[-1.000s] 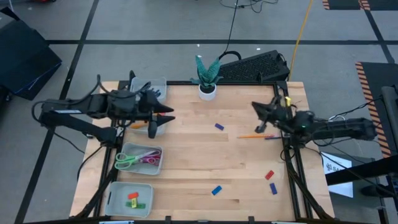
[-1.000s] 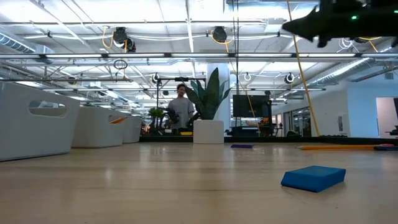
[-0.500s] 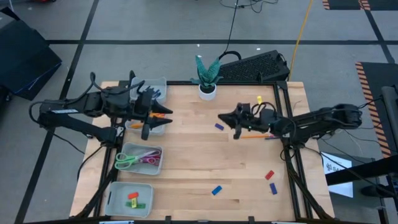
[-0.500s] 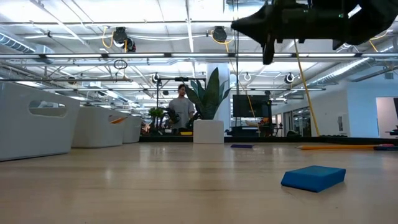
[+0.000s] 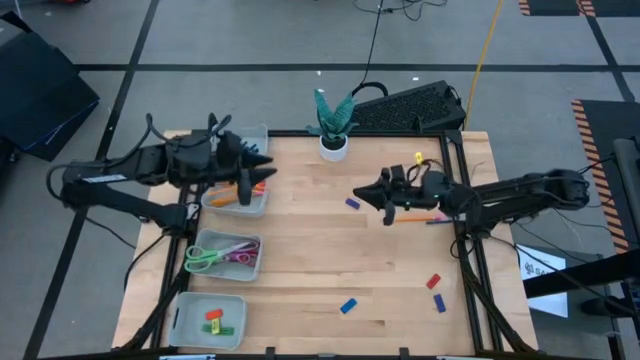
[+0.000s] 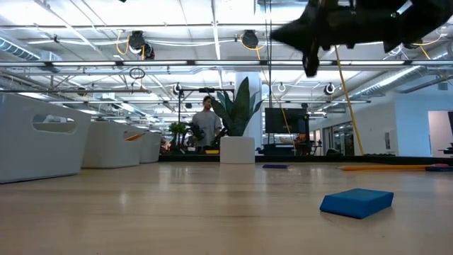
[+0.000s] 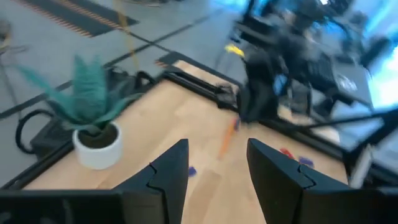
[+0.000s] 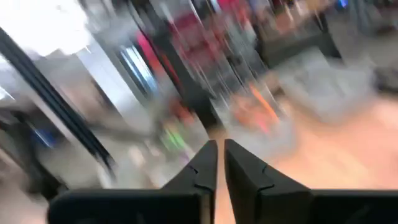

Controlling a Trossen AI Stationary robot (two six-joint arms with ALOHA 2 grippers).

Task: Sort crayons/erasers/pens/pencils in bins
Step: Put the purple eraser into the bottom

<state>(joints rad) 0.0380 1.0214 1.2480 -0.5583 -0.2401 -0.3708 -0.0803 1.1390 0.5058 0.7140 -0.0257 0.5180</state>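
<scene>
Wide wooden surface point(image 5: 300, 250), bins point(image 5: 208, 318) lined down its left edge: the near one has erasers, the next scissors point(image 5: 215, 257), the third an orange pencil point(image 5: 222, 201). Left tool point(image 5: 250, 180) hangs over that third bin, fingers apart, empty. Right tool point(image 5: 385, 205), fingers nearly together and holding nothing, hovers high above mid-surface beside a pencil point(image 5: 403, 217). Plenty left, I'd say: blue eraser point(image 5: 347, 306), red eraser point(image 5: 433, 282), purple pen point(image 5: 352, 203).

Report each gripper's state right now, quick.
Left gripper: open, holding nothing, above the bin with the orange pencils.
Right gripper: shut, nothing visible between its fingers, raised above mid-table.
</scene>
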